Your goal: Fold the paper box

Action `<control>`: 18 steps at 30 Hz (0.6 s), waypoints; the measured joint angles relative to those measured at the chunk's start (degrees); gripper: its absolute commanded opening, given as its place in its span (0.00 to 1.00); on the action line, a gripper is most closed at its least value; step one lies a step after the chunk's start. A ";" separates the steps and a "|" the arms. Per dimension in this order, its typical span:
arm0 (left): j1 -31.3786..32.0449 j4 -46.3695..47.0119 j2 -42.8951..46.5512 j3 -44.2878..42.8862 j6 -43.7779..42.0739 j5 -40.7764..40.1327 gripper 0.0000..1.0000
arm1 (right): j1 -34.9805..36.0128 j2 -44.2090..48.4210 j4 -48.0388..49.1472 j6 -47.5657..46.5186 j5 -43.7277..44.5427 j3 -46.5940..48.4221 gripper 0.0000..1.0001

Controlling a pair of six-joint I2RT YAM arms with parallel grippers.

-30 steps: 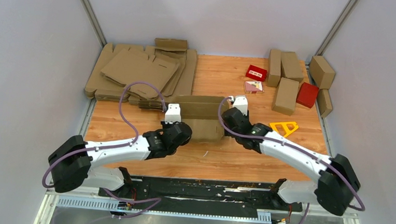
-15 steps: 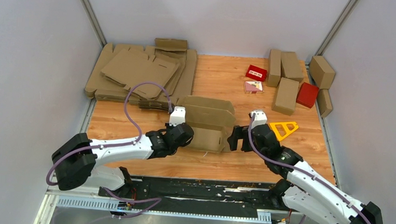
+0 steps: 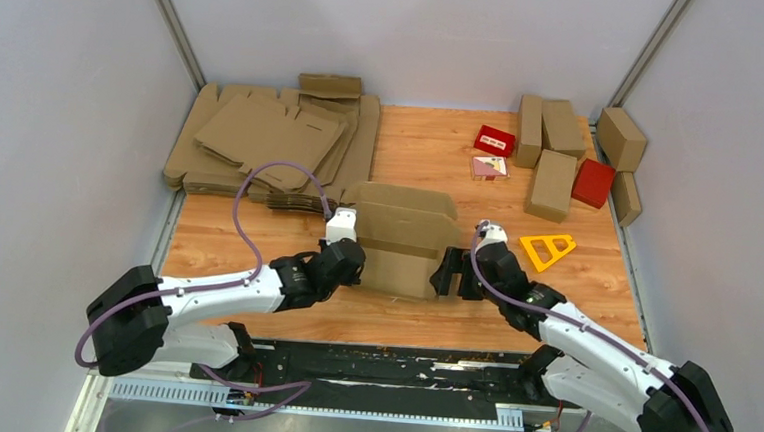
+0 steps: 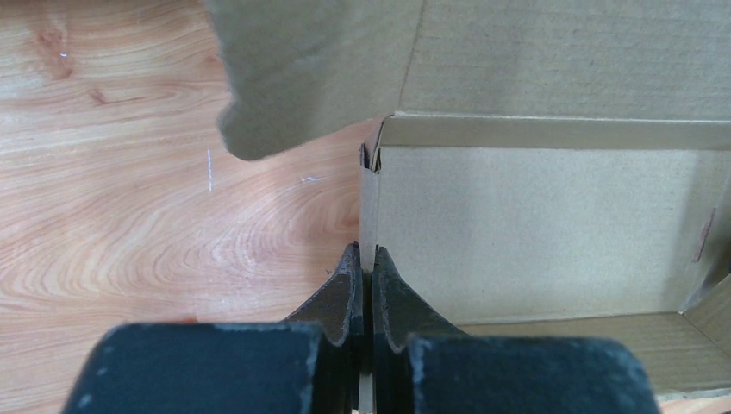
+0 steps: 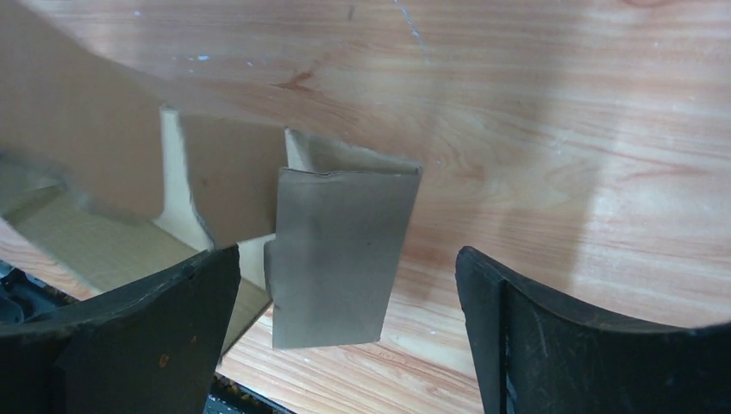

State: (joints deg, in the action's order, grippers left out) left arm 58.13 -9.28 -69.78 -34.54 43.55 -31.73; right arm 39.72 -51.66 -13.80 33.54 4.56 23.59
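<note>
The paper box (image 3: 404, 245) is a half-folded brown carton in the middle of the wooden table, walls raised and lid flap open. My left gripper (image 3: 355, 266) is shut on its left wall; in the left wrist view the thin cardboard edge (image 4: 368, 207) runs down between the closed fingers (image 4: 343, 293). My right gripper (image 3: 451, 277) is open at the box's right end. In the right wrist view a loose end flap (image 5: 340, 250) hangs between the wide-apart fingers (image 5: 138, 332) without touching them.
A stack of flat brown sheets (image 3: 262, 139) lies at the back left. Several folded brown cartons (image 3: 555, 146) and small red boxes (image 3: 495, 140) stand at the back right. A yellow triangle frame (image 3: 548, 247) lies right of the right gripper.
My right arm swung out from the box's right wall, dropped toward the near side and now faces the right end with its jaws open. The box shifted slightly nearer. The left gripper kept its hold.
</note>
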 measured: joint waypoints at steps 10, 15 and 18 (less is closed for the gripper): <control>0.02 0.57 2.29 0.44 -0.44 1.27 0.00 | -4.83 4.28 0.55 2.86 -3.74 -1.99 0.52; 0.02 0.57 2.54 0.66 -0.46 1.29 0.00 | -8.39 8.44 1.57 3.69 -9.53 -3.58 0.48; 0.02 0.55 2.67 0.66 -0.46 1.27 0.00 | -9.79 9.29 2.54 3.93 -13.00 -4.39 0.40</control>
State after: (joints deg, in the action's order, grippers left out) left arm 58.15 -8.73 -67.11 -33.89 43.09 -30.46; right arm 29.93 -42.37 -11.27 37.47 -8.45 19.20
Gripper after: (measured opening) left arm 0.027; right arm 0.460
